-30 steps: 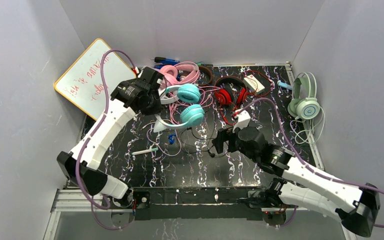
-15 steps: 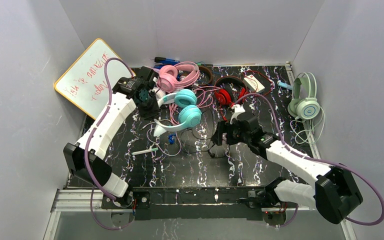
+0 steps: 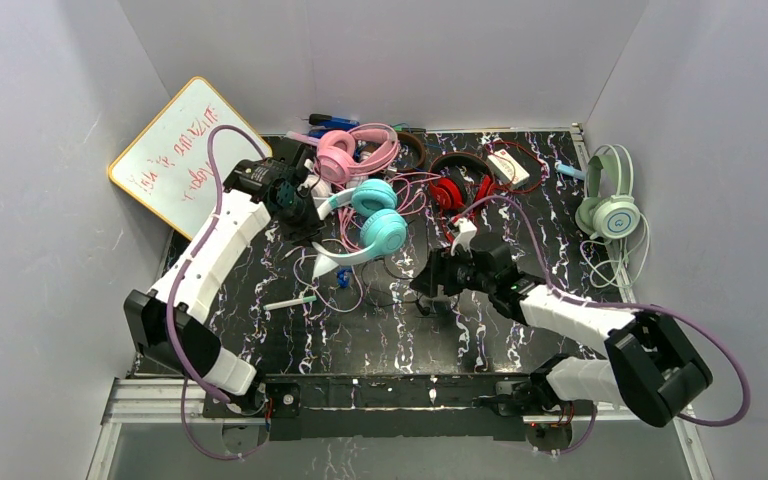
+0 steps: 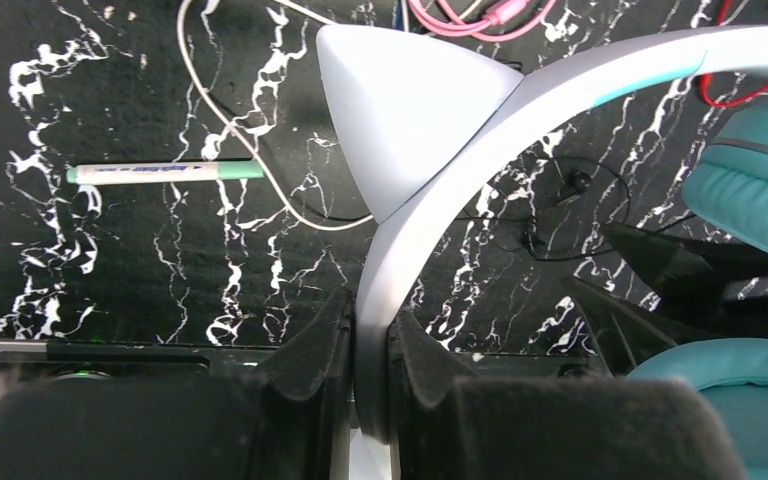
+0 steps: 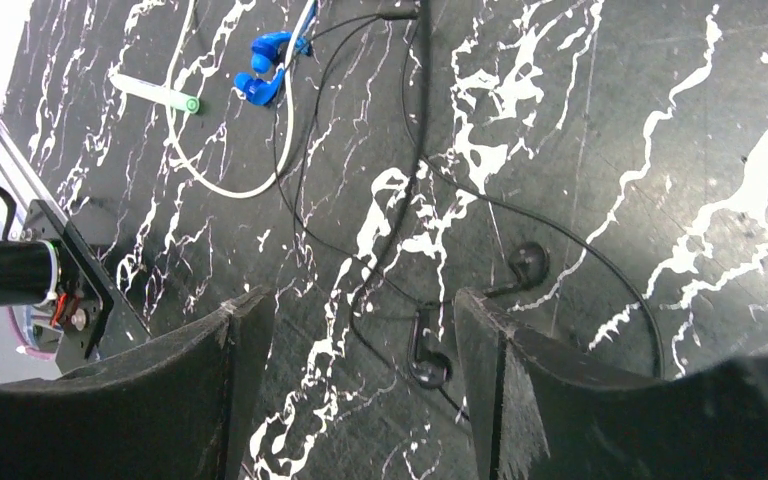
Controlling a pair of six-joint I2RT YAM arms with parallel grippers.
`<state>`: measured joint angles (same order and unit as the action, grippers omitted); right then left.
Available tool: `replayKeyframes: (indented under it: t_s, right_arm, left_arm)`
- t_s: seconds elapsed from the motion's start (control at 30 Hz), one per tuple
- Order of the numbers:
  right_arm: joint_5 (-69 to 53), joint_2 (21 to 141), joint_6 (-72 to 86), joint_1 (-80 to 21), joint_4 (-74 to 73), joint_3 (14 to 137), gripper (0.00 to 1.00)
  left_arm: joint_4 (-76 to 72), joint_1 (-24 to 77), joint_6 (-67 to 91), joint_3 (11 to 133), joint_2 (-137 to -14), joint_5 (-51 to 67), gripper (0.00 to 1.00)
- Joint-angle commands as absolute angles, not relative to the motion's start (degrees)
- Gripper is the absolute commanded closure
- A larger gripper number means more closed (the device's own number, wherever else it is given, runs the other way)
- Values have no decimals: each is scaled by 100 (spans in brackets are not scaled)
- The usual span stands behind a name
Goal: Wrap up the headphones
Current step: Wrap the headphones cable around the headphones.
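The teal headphones (image 3: 378, 215) with a white cat-ear headband (image 4: 480, 130) hang tilted above the black marbled mat. My left gripper (image 4: 370, 325) is shut on that headband, its pads pressing both sides. In the top view it (image 3: 298, 205) sits at the band's left end. Pink (image 3: 345, 150), red (image 3: 452, 188) and mint green headphones (image 3: 608, 205) lie at the back and right, their cords tangled. My right gripper (image 5: 360, 305) stands open low over the mat, with a black earbud (image 5: 428, 366) and its thin cord between the fingers, untouched.
A whiteboard (image 3: 185, 150) leans at the back left. A green marker (image 4: 165, 172) and blue earbuds (image 5: 265, 65) lie on the mat (image 3: 380, 335) left of centre. A small white box (image 3: 508, 165) sits behind the red pair. Loose white and black cords cross the middle.
My right gripper has moved left and down toward the black earbuds, and its jaws have narrowed somewhat. The left arm has drawn in slightly, still holding the teal headphones.
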<state>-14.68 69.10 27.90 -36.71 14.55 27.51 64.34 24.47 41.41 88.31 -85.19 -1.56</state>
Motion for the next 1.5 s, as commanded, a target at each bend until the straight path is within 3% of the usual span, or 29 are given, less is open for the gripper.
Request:
replayKeyframes:
  t_s: [0.0,0.27,0.5,0.83,0.97,1.23,1.47]
  right_arm:
    - [-1459,7233,2818,-3782,2431,2870,27]
    - [-896,7162,2924,-3780,2368,3242,46]
    - [-290,6552,2455,-3771,1642,3537,99]
    - [90,5742,1329,-3771,328,4480,98]
    - [-456,6078,828,-3918,-261,5324,97]
    - [905,7000,98,-5228,-1040,6532,92]
    - [1622,7614,104,-5471,-1519,7252,81]
  left_arm:
    - [6318,2426,4171,8993,-8115,341,100]
    - [6486,2426,3545,9094,-7946,429,100]
    - [6315,2432,3354,8767,-7650,495,100]
    - [5965,2668,2534,8283,-7636,126,100]
    - [5930,2848,2227,8335,-7753,-478,100]
    - [5612,3591,2008,8408,-7877,-1393,100]
    - [5436,3831,1960,8411,-7935,-1598,100]
